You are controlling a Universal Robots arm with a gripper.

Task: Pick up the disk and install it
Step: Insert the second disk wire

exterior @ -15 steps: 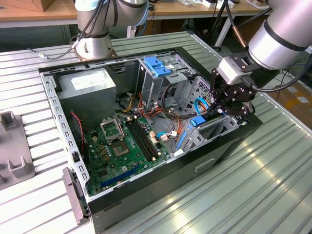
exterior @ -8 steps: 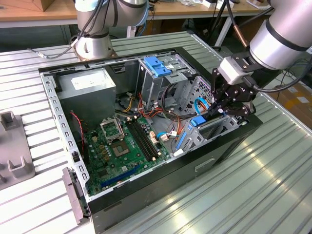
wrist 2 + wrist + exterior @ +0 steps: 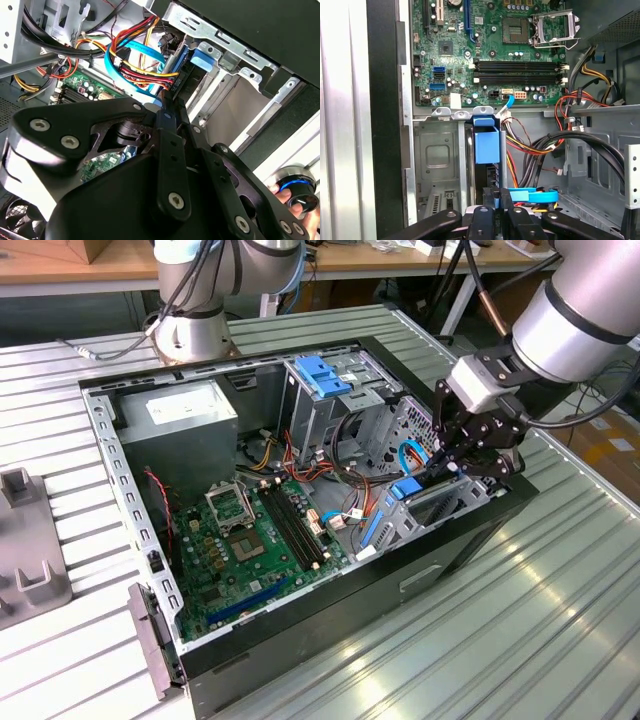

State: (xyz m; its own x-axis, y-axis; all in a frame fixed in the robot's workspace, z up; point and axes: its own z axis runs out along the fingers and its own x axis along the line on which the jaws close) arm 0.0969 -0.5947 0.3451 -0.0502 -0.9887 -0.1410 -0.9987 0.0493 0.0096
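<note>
A: Ext. view first. Where's the disk?

B: In the open PC case (image 3: 300, 640), at the front corner on the exterior view's right. You can see the disk (image 3: 405, 489) by its blue end, down in the drive bay (image 3: 445, 502). The gripper (image 3: 468, 455) is right over it. The case sits on a ribbed metal surface (image 3: 520, 620).

A: So which step is it?

B: I think the picking-up is done. It looks like the putting-in part, w/ the disk partly down its slot.

A: OK, second wrist view?

B: The gripper (image 3: 167, 100) points at the slot. The jaws are near together at their tips. The disk (image 3: 204, 56) shows its blue tab just past them. A flat blue cable (image 3: 135, 50) and red and yellow wires (image 3: 145, 75) hang just beside the tips.

A: And the first wrist view?

B: The disk (image 3: 486, 142) stands on its thin edge in the bay, blue tab by the motherboard (image 3: 495, 65). Its dark body runs back to the gripper (image 3: 496, 197). The jaws sit one each side of that edge, so they seem clamped on it, tho the touching spot is hard to see.

A: What does this step need?

B: My guess: keep the disk straight w/ the bay walls so it doesn't jam. Also keep off the wires (image 3: 530, 147), they're v. near.
</note>
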